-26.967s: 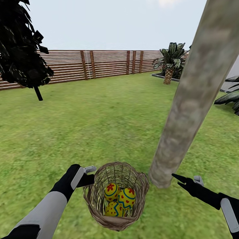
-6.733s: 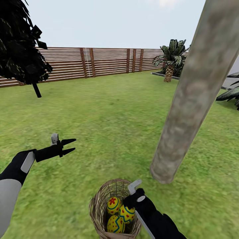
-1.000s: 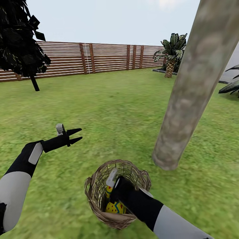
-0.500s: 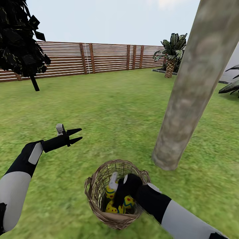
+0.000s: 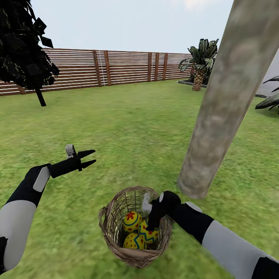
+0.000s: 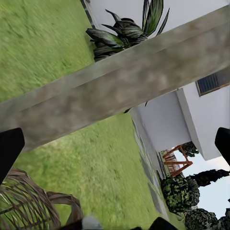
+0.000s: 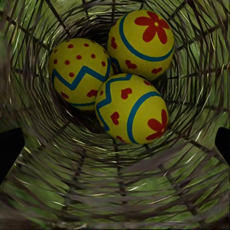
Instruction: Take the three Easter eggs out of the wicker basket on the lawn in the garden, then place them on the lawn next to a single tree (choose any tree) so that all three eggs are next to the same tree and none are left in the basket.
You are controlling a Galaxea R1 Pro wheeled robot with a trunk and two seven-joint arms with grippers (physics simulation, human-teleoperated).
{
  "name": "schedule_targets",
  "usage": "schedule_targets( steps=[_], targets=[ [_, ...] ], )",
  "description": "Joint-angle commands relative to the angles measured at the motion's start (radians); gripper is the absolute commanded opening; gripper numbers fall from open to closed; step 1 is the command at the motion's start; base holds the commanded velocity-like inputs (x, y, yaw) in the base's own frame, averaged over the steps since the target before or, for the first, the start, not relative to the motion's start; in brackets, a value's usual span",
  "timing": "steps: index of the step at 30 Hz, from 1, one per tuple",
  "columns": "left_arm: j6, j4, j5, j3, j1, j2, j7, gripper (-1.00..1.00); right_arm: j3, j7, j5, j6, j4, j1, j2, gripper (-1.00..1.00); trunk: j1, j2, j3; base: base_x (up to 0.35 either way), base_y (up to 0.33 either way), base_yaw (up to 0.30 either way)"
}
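The wicker basket (image 5: pixel 111 235) stands on the lawn (image 5: pixel 128 128) close to the tree (image 5: pixel 217 116). Three Easter eggs lie inside it: one with a red flower (image 5: pixel 132 220), one under my fingers (image 5: pixel 148 235) and a zigzag one (image 5: pixel 133 241). My right gripper (image 5: pixel 152 224) reaches down inside the basket's right rim, open, above the eggs and holding nothing. In the right wrist view the eggs (image 7: pixel 132 109) (image 7: pixel 80 73) (image 7: pixel 142 43) lie on the basket's floor (image 7: pixel 120 191), beyond the spread fingertips (image 7: pixel 9 148). My left gripper (image 5: pixel 87 159) hovers open over the grass to the left.
A brown slat fence (image 5: pixel 116 69) bounds the far side. A dark columnar tree (image 5: pixel 23 46) stands at the back left and palm-like plants (image 5: pixel 199 58) at the back right. The left wrist view shows the trunk (image 6: pixel 120 81), the basket's rim (image 6: pixel 28 206) and a white house (image 6: pixel 211 110).
My right arm has swung towards the basket's right rim, uncovering the eggs in the head view. The left arm has stayed still.
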Motion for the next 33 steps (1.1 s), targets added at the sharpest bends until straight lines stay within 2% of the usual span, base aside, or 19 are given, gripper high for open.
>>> schedule_targets(
  steps=[1, 4, 10, 18, 27, 33],
  targets=[
    [0.004, 0.000, -0.001, 0.001, 0.000, 0.000, -0.003, 1.00, 0.000, 0.024, 0.010, -0.001, -0.002, -0.008, -0.008, 1.00, 0.000, 0.000, -0.001, 0.000, 0.000, 0.000],
    [0.004, 0.000, -0.001, 0.001, -0.001, -0.001, -0.003, 1.00, -0.001, 0.046, 0.010, -0.009, -0.002, -0.028, -0.019, 1.00, 0.000, 0.000, -0.001, 0.000, 0.000, 0.000],
    [0.004, 0.000, -0.001, 0.001, 0.000, -0.002, -0.002, 1.00, -0.002, 0.056, 0.010, -0.039, -0.003, -0.053, -0.022, 1.00, 0.000, 0.000, -0.001, 0.000, 0.000, 0.000],
    [0.004, 0.000, -0.001, 0.001, 0.001, -0.002, -0.002, 1.00, 0.000, 0.053, 0.010, -0.041, -0.005, -0.057, -0.020, 1.00, 0.000, 0.000, -0.001, 0.000, 0.000, 0.000],
    [0.004, 0.000, -0.001, 0.001, 0.001, -0.003, -0.002, 1.00, 0.002, 0.044, 0.015, -0.042, -0.049, -0.057, -0.018, 1.00, 0.000, 0.000, -0.001, 0.000, 0.000, 0.000],
    [0.004, 0.000, -0.002, 0.000, 0.001, -0.004, -0.001, 1.00, 0.003, 0.043, 0.082, -0.058, -0.054, -0.058, -0.017, 1.00, 0.000, 0.000, -0.001, 0.000, 0.000, 0.000]
  ],
)
